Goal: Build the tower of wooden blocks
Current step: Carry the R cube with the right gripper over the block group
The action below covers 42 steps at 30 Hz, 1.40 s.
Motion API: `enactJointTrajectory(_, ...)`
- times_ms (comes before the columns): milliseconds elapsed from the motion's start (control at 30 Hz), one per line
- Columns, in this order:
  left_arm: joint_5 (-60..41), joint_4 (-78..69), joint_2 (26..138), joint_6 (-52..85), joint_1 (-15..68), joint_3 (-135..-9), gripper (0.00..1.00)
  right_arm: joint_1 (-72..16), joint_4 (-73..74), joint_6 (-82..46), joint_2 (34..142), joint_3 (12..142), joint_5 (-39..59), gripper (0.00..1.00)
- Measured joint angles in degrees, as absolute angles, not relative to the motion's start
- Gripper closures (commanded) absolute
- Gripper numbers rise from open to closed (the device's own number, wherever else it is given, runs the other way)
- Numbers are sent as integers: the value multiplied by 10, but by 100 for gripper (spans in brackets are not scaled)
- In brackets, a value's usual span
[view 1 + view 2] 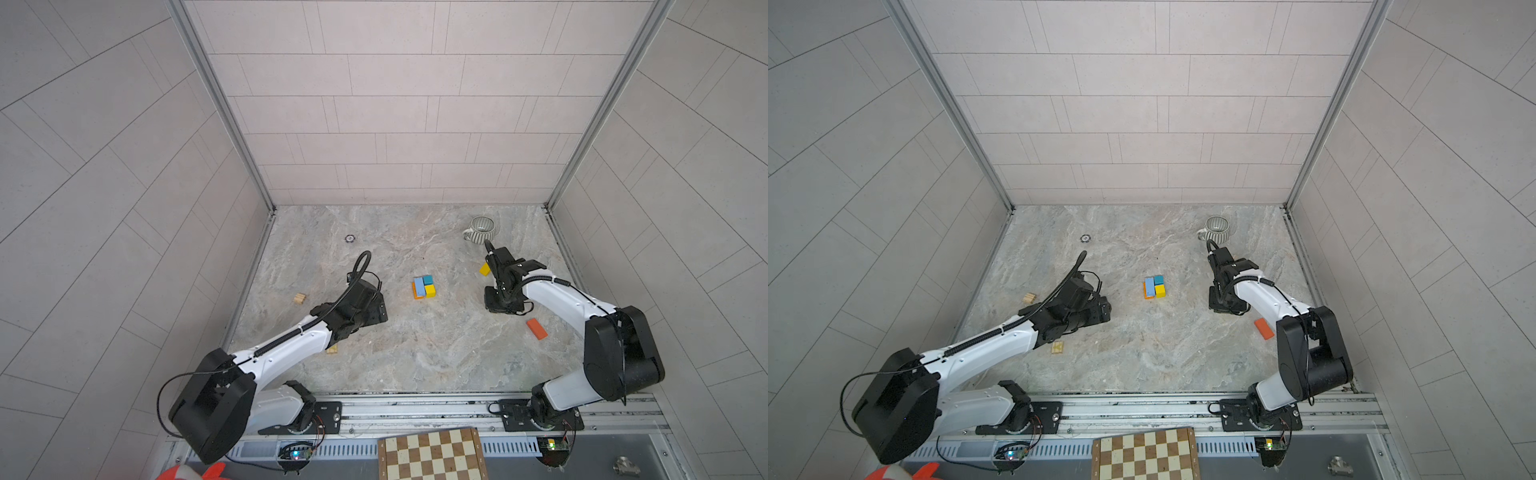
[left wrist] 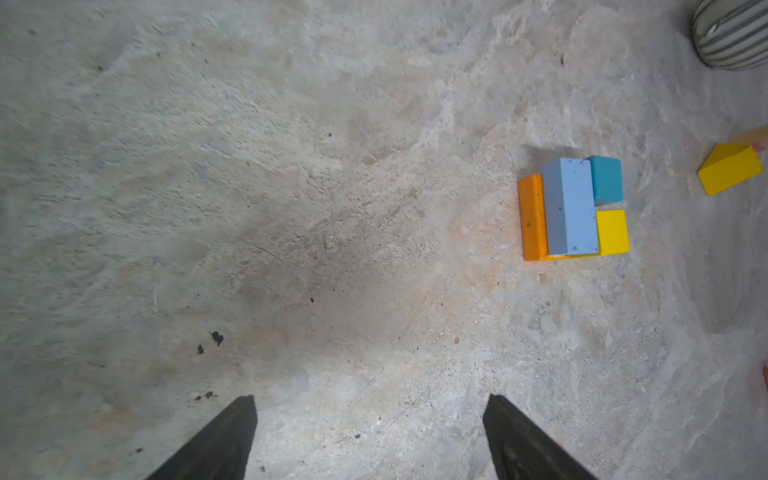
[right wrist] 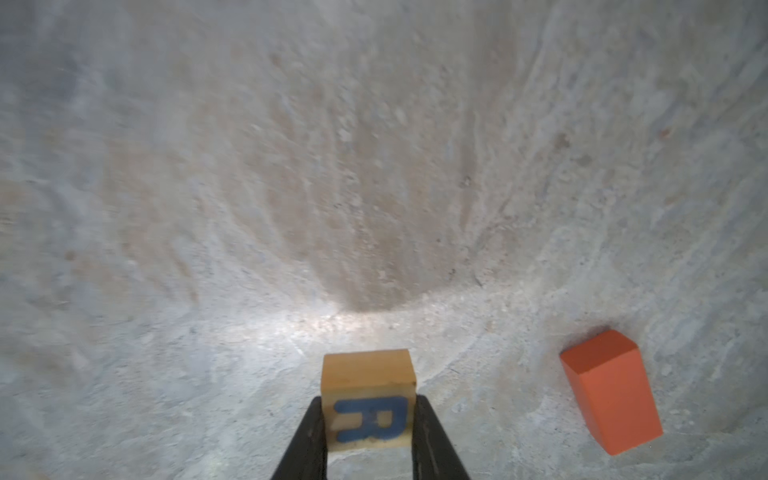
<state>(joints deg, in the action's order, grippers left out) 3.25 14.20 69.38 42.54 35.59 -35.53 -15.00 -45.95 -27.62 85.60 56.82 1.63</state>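
Stone tabletop [image 1: 415, 353]; right gripper [image 3: 370, 402] angled down, clamping cube [image 3: 368, 374].

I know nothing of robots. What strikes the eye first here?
The bright cluster of blocks, orange, blue and yellow, in the middle of the table catches the eye first. The right gripper is shut on a wooden cube with a blue letter R, while the left gripper hangs open over bare table.

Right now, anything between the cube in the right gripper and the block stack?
A small yellow block, near the gripper. The right gripper is shut on the lettered cube, and otherwise only bare table lies between it and the stack.
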Motion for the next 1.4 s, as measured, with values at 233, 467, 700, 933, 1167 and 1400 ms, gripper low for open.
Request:
enactJointTrajectory(233, 53, 177, 686, 425, 320, -385, 8, -218, -479, -280, 910, 675, 11, 71)
enactJointTrajectory(467, 50, 183, 708, 425, 284, -410, 8, -281, -499, -292, 1005, 802, 11, 70)
enactJointTrajectory(700, 40, 183, 722, 422, 254, -426, 8, -342, -519, -303, 1105, 928, 11, 70)
enactJointTrajectory(933, 32, 170, 738, 409, 244, -427, 6, -373, -552, -312, 1180, 1022, 8, 70)
enactJointTrajectory(1167, 25, 150, 759, 406, 244, -407, 5, -384, -576, -321, 1225, 1080, 3, 70)
enactJointTrajectory(1400, 28, 142, 759, 404, 244, -399, 5, -385, -591, -324, 1246, 1101, -6, 70)
